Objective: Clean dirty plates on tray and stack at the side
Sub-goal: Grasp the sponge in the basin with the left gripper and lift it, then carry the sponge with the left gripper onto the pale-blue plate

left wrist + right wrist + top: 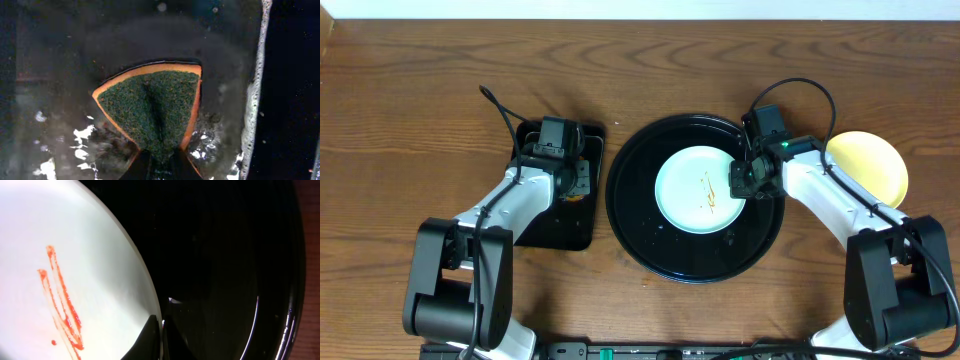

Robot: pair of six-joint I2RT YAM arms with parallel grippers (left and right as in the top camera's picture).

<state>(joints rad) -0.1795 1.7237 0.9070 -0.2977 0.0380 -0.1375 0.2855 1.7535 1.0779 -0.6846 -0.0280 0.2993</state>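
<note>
A pale mint-blue plate with an orange-red sauce smear lies in the large round black tray. My right gripper is shut on the plate's right rim; in the right wrist view the fingers pinch the rim of the plate, one above and one below. A pale yellow plate lies on the wood to the right of the tray. My left gripper is over the small rectangular tray and is shut on a green-and-orange sponge. A third plate is not in view.
The small rectangular black tray sits left of the round tray, its wet floor holding soapy water. Bare wood tabletop lies to the left and at the back.
</note>
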